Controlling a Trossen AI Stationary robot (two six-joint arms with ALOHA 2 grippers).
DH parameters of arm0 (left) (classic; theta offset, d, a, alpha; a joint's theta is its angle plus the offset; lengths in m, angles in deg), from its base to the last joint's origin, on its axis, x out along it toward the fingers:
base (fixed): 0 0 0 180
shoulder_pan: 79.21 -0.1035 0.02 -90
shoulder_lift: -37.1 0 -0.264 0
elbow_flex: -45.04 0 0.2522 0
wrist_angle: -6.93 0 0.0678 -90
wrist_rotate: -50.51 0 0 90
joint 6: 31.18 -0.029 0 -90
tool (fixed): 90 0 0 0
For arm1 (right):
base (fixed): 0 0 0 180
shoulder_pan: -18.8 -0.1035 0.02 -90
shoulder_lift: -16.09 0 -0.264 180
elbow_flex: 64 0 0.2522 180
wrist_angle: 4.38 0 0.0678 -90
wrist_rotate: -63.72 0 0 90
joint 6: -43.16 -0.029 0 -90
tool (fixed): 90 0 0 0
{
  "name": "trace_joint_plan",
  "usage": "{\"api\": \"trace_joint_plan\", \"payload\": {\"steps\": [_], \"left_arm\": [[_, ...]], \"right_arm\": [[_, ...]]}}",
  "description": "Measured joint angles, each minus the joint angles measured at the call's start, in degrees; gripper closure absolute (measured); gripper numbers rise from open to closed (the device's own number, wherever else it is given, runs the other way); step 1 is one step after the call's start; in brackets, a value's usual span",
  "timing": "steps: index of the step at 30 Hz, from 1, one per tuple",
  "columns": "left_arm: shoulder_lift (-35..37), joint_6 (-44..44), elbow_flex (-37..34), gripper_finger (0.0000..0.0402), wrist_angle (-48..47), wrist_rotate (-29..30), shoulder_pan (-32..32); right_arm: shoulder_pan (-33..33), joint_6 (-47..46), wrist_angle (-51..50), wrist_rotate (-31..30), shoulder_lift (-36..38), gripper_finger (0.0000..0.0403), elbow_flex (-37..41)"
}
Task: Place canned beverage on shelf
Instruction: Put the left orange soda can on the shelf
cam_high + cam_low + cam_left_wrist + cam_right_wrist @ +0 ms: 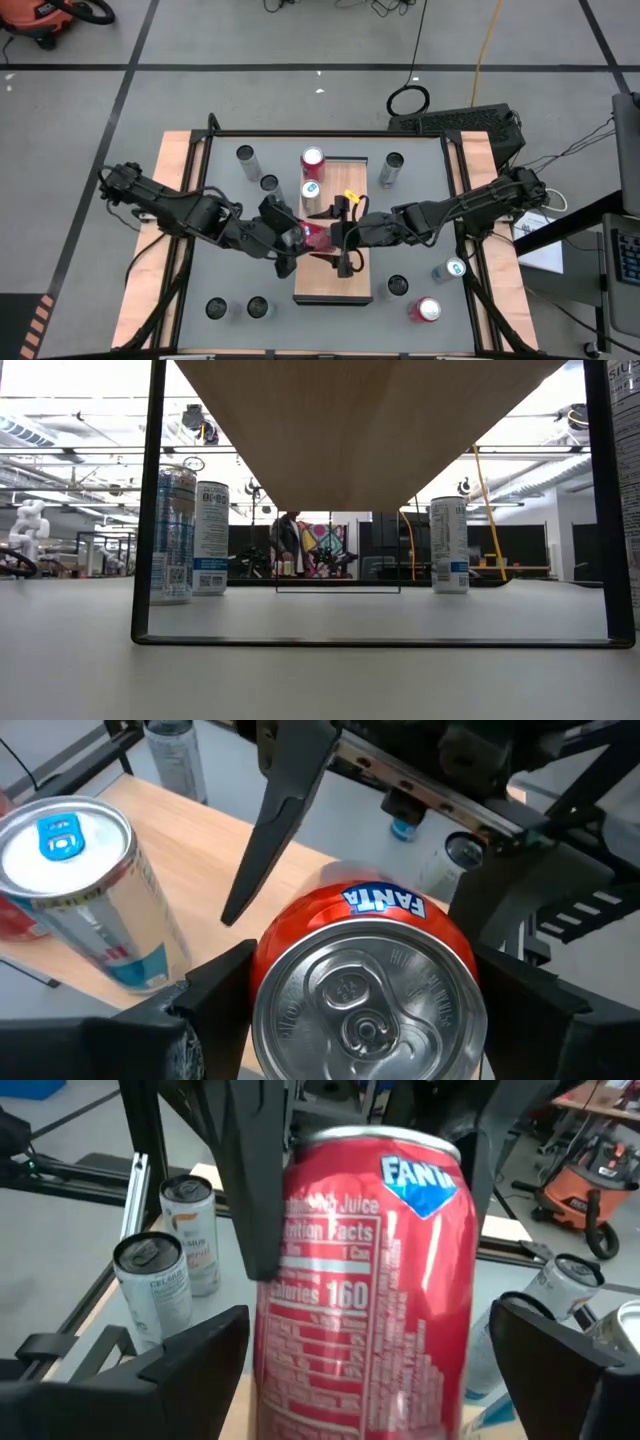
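Left gripper (360, 1010): fingers pinching the red soda can (365, 985) at both sides, held above the shelf (352, 280).
Right gripper (375, 1370): fingers spread wide, one either side of the same can, not touching it.
Just past the left gripper: a white-and-blue can (75, 885) standing upright on the shelf.
Farther off: slim cans (170, 1260) on the grey table (420, 200).

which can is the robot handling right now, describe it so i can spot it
Find the wooden shelf in the middle of the grey table. Over its centre the left gripper is clamped on a red Fanta can, with the right gripper open around it. The other cans on the shelf stand free.
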Motion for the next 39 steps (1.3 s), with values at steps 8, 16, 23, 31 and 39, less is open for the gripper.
{"api": "trace_joint_plan", "payload": {"steps": [8, 16, 23, 31, 39], "left_arm": [[-0.55, -0.08, 0.01, 0.0104, 0.71, -0.65, -0.77], [-0.88, -0.95, 0.0, 0.0101, 1.47, -1.03, -0.82], [-0.92, -5.06, 0.08, 0.0056, 4.4, -2.04, -0.7], [0.72, -15.27, 0.11, 0.0023, 14.01, -1.88, 1.15], [4.92, -25.32, 0.11, 0.0022, 15.04, 7.62, 6.58]], "right_arm": [[0.0, -1.55, -2.65, 0.43, 0.0, 0.0135, 0.02], [0.0, -1.41, -3.12, 1.79, 0.04, 0.0176, 0.02], [-0.02, -0.42, -3.17, 3.95, -0.05, 0.018, 0.07], [-0.05, -0.54, -5.85, 3.19, 0.61, 0.018, 0.2], [-1.14, 0.61, -9.52, 6.08, 6.93, 0.0181, 0.11]]}}
